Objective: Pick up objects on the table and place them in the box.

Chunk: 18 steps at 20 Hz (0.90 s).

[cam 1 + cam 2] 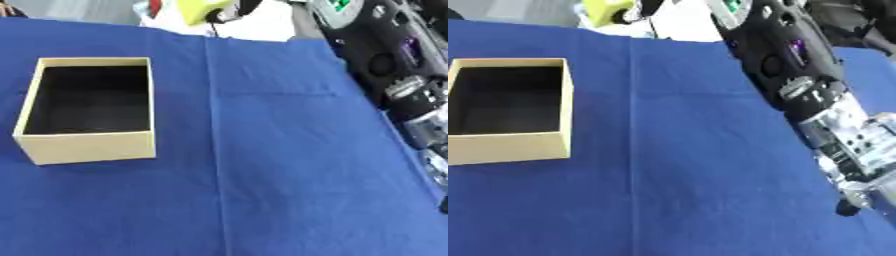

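An open cream cardboard box (87, 149) with a dark inside stands on the blue cloth at the left. Nothing shows inside it, and no loose object lies on the cloth in view. My right arm (785, 55), black with silver joints, reaches up from the lower right toward the top. Its hand (861, 192) is at the top edge, raised beyond the cloth and clear of the box. My left hand shows in neither view.
The blue cloth (280, 165) covers the table, with a fold line running down its middle. Beyond the far edge are a yellow object (203, 9), held in my right hand, and a white surface with dark cables. The cloth goes on to the right beyond my arm.
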Each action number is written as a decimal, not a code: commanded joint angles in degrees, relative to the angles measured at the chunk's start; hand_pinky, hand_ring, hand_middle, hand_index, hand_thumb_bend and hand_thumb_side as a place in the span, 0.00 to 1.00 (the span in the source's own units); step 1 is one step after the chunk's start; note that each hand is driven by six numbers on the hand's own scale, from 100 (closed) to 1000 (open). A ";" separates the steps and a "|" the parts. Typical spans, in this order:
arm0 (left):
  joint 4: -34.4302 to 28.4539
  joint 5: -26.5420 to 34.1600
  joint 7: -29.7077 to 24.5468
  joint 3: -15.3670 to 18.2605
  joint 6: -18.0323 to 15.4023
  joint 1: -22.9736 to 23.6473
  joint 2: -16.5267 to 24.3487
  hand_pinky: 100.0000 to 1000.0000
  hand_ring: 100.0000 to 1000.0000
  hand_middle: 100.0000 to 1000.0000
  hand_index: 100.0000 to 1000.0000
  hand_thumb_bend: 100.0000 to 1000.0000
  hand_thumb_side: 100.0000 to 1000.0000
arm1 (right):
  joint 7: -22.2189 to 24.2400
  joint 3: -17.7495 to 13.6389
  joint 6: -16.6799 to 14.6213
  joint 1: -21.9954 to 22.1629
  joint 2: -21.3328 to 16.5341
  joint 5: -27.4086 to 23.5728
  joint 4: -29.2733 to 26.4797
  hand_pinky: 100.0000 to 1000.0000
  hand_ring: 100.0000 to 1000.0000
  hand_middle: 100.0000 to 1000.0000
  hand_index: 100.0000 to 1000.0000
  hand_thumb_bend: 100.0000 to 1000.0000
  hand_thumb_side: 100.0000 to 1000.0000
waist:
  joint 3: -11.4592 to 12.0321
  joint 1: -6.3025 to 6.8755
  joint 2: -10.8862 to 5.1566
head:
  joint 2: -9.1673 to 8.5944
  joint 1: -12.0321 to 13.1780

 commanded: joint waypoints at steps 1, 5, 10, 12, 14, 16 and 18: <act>-0.90 0.28 -0.30 0.01 -0.07 -1.13 0.53 0.89 0.67 0.59 0.71 0.32 0.78 | -0.42 -0.66 0.47 -1.81 1.63 0.55 0.41 0.61 0.63 0.33 0.42 0.09 0.00 | 0.33 0.31 -1.49 | 0.15 -0.61; -0.90 0.48 -0.40 -0.09 -0.18 -1.53 0.40 0.89 0.67 0.59 0.71 0.32 0.78 | -0.37 -0.42 0.38 -1.81 4.42 0.91 1.01 0.61 0.63 0.33 0.42 0.05 0.00 | 0.82 0.08 -1.43 | 0.33 -1.34; -0.90 0.60 -0.57 -0.17 -0.21 -1.88 0.12 0.89 0.67 0.59 0.71 0.32 0.78 | -0.70 -0.29 0.44 -1.36 7.70 0.86 1.09 0.60 0.62 0.32 0.42 0.00 0.00 | 1.37 -0.23 -1.06 | 0.83 -4.04; -0.90 0.61 -0.64 -0.21 -0.24 -1.99 0.04 0.89 0.67 0.59 0.71 0.32 0.78 | -1.18 -0.43 0.61 -1.22 9.12 0.82 1.07 0.60 0.62 0.32 0.42 0.00 0.00 | 1.60 -0.33 -0.86 | 0.83 -5.58; -0.90 0.61 -0.72 -0.24 -0.24 -2.06 -0.04 0.89 0.67 0.59 0.71 0.32 0.78 | -1.65 -0.58 0.79 -1.12 10.43 0.82 0.98 0.59 0.61 0.32 0.42 0.00 0.00 | 1.82 -0.39 -0.68 | 0.76 -6.74; -0.90 0.61 -0.75 -0.24 -0.26 -2.14 -0.12 0.89 0.67 0.59 0.71 0.32 0.78 | -2.28 -0.82 1.12 -1.04 11.60 0.92 0.94 0.59 0.61 0.32 0.42 0.00 0.00 | 2.01 -0.47 -0.55 | 0.73 -7.40; -0.90 0.62 -0.79 -0.26 -0.29 -2.19 -0.18 0.89 0.67 0.59 0.71 0.32 0.78 | -2.83 -0.97 1.51 -0.95 12.60 1.12 1.17 0.59 0.61 0.32 0.42 0.00 0.00 | 2.19 -0.55 -0.45 | 0.58 -7.70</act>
